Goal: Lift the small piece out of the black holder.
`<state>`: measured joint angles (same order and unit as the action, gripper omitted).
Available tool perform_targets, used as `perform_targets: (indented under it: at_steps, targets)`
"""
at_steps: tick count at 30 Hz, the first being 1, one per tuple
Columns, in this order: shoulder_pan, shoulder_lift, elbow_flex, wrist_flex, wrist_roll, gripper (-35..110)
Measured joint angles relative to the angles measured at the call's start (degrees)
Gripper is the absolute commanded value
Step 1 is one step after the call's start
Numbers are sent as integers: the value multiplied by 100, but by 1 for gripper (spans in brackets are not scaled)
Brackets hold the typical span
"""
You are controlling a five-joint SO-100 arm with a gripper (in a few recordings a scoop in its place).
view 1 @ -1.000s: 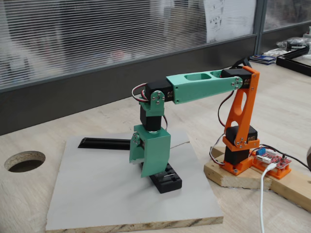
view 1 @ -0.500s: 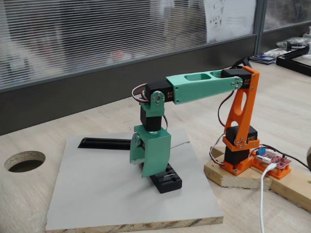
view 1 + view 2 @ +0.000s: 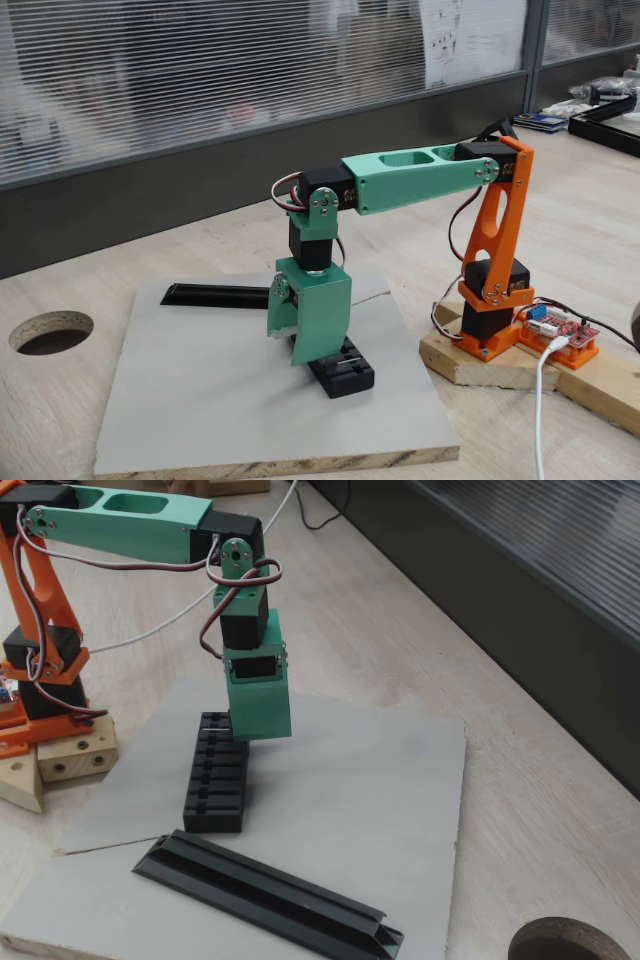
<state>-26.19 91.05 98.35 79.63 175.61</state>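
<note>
The black holder [image 3: 350, 375] [image 3: 215, 780] is a slotted block lying on a grey board [image 3: 200, 400] [image 3: 350, 780]. My green gripper [image 3: 315, 350] [image 3: 262, 732] points straight down over the holder's end nearest the arm's base, its tips at or just above the slots. The broad green jaw plate hides the fingertips in both fixed views, so whether they are open or shut does not show. The small piece looks to be the thin silver pin lying across the holder at that end.
A long thin black angled bar [image 3: 215, 295] [image 3: 270, 892] lies along one edge of the board. The arm's orange base stands on a wooden block [image 3: 480, 365] [image 3: 60, 755] with a red circuit board [image 3: 560, 335] and cables. A round hole [image 3: 50, 330] [image 3: 570, 942] is cut in the table.
</note>
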Motion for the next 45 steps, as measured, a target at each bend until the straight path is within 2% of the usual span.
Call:
perform_targets:
  at_steps: [38, 45]
  targets:
    - [-26, 0, 0, 0, 0, 47]
    - [-26, 0, 0, 0, 378, 47]
